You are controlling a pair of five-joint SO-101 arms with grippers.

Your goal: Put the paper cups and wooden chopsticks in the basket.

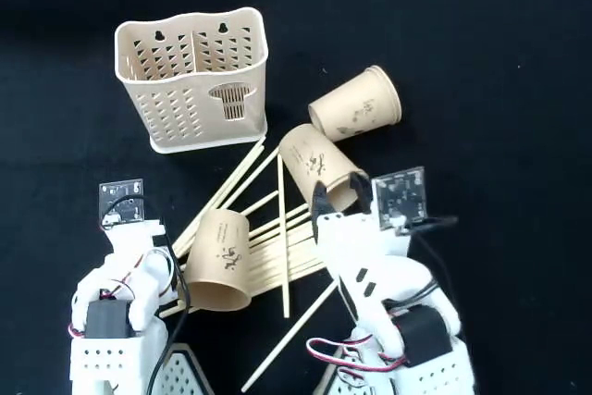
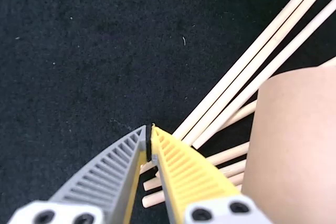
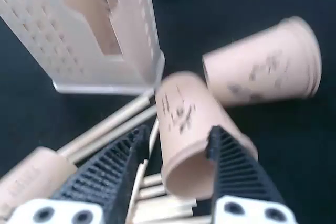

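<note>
**A:** What does the overhead camera give that the wrist cameras miss?

**B:** The whole layout. The basket (image 1: pixel 190 76) stands upright toward the far left of the bench (image 1: pixel 499 90). The far cup (image 1: pixel 356 106), the middle cup (image 1: pixel 317 164) and the near cup (image 1: pixel 222 261) are all paper and all lie on their sides. The near cup rests on the spread of chopsticks (image 1: pixel 264 228).

**A:** And the wrist cameras?

**B:** They show the grip up close. The left tool (image 2: pixel 148 129) is closed to a point with nothing in it. It sits over the near ends of the chopsticks, just beside the near cup's wall. The right tool (image 3: pixel 178 129) is partly open, with the mouth end of the middle cup in the gap. I can't tell whether it touches the paper.

**A:** How are the arms posed?

**B:** Both are based at the near edge. The left arm (image 1: pixel 120 293) is folded low near the left corner. The right arm (image 1: pixel 388 302) stretches toward the middle of the bench.

**A:** Which way do things point?

**B:** Most chopsticks run diagonally from near left to far right, and some reach the basket's foot. One lies almost straight from near to far. Another lies apart, close to the near edge. The far cup's mouth faces the right edge. The middle cup lies diagonally, with its mouth toward the near right. The near cup's mouth faces the near edge.
</note>
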